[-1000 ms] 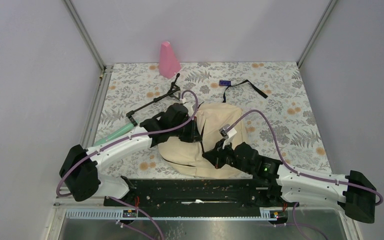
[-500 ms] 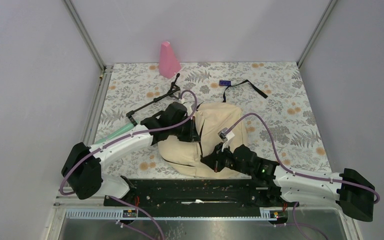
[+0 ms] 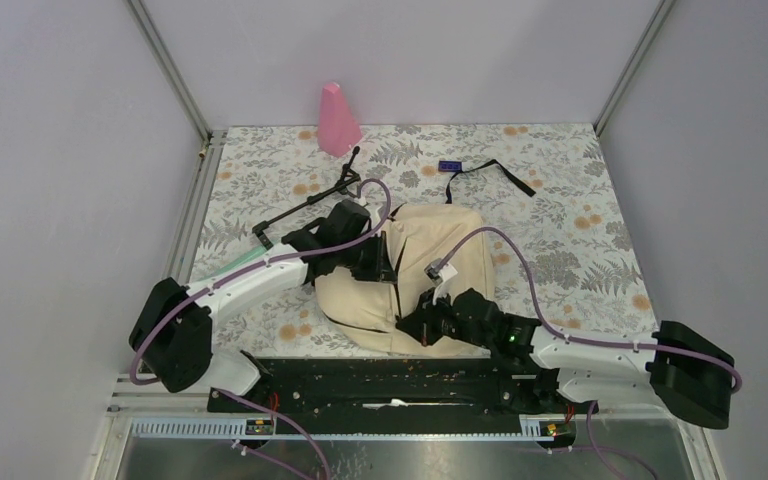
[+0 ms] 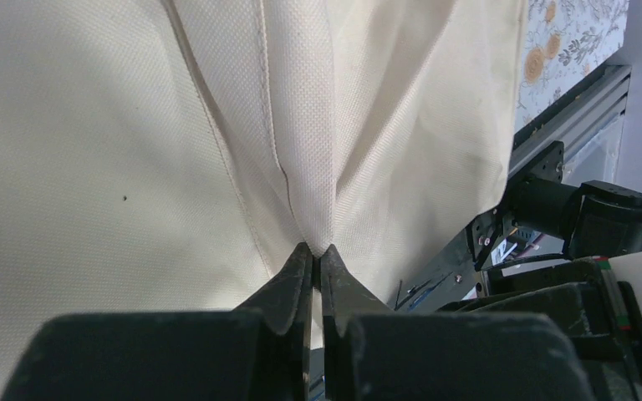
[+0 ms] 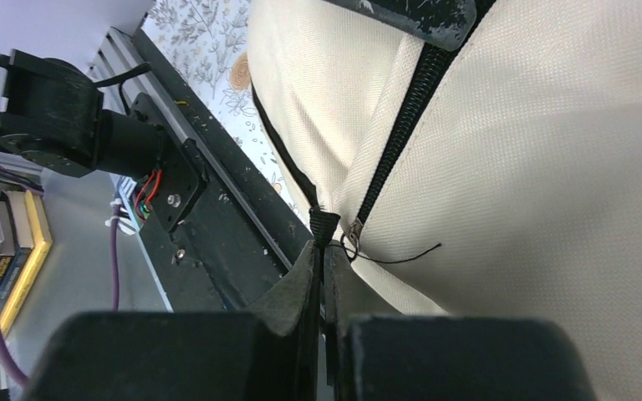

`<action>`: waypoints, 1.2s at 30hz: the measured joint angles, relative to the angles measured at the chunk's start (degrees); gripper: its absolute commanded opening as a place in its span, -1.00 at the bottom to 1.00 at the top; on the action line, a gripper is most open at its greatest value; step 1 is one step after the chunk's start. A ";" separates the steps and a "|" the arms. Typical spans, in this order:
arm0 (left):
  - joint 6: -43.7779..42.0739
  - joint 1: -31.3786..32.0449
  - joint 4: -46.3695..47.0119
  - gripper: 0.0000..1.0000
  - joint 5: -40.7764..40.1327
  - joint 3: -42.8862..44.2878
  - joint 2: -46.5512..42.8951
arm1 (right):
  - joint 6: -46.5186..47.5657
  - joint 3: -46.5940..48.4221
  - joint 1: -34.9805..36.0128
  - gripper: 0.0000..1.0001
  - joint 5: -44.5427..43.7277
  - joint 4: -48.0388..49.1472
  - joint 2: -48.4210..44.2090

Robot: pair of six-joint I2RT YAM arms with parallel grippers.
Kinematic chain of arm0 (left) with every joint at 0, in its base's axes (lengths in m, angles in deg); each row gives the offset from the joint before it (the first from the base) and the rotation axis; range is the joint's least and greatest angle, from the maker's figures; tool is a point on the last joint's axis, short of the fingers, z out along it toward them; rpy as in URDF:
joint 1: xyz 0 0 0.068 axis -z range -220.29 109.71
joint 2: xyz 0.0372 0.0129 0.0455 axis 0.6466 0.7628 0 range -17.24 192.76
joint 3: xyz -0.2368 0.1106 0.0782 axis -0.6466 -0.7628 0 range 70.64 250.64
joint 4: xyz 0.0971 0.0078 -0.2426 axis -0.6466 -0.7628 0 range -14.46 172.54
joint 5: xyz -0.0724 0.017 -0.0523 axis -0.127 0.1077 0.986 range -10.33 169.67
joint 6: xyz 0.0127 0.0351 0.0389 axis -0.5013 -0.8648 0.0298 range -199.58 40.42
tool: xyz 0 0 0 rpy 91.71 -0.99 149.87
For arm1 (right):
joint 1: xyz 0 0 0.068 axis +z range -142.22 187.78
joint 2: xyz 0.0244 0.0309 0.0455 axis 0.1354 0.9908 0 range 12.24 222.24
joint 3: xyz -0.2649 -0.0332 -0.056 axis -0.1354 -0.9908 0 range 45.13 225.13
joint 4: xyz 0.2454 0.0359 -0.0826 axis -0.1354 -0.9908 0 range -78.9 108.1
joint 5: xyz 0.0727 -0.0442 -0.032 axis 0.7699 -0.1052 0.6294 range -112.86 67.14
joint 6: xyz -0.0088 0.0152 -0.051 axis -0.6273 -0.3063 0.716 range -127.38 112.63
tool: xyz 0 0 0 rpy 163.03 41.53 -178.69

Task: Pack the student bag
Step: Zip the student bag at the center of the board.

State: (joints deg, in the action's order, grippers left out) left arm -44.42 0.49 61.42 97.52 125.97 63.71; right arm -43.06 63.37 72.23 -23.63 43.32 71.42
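The student bag (image 3: 440,255) is a cream fabric backpack lying at the table's centre. My left gripper (image 3: 388,262) is over the bag's left side, shut on a pinched fold of its cream cloth (image 4: 305,167). The jaws of the left gripper (image 4: 318,249) meet with the fold between them. My right gripper (image 3: 422,325) sits at the bag's near edge. In the right wrist view the right gripper (image 5: 324,244) is shut on the black zipper pull (image 5: 324,224), beside the black zipper (image 5: 410,109) that runs up across the bag (image 5: 552,167).
A pink cone-shaped object (image 3: 338,120) stands at the back. A small blue item (image 3: 449,166) with a black strap (image 3: 500,175) lies behind the bag. A black rod (image 3: 310,200) and a green object (image 3: 230,268) lie to the left. A black rail (image 3: 380,380) edges the near side.
My right arm has slid left and slightly nearer, still gripping the zipper pull. My left arm has shifted a little left and back, still holding the cloth.
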 measured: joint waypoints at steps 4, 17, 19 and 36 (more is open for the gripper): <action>0.07 -1.40 -0.46 -1.00 0.55 -0.02 0.94 | 0.37 2.32 0.00 -1.00 0.42 0.02 5.57; 1.38 -6.86 8.44 -1.00 -3.74 0.39 3.85 | 2.64 6.23 2.73 0.77 -3.28 -20.37 -4.87; 1.68 -7.58 10.10 -1.00 -4.85 0.72 4.92 | 3.37 6.67 2.73 0.86 -4.85 -23.06 -7.37; 0.04 -9.40 19.96 0.97 -12.59 -3.08 0.24 | 11.19 10.69 -23.45 0.99 -9.86 -42.21 -22.14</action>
State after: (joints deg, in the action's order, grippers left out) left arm -44.38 -8.91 81.37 84.93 122.89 63.95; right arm -31.87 74.05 48.77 -33.49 1.11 49.27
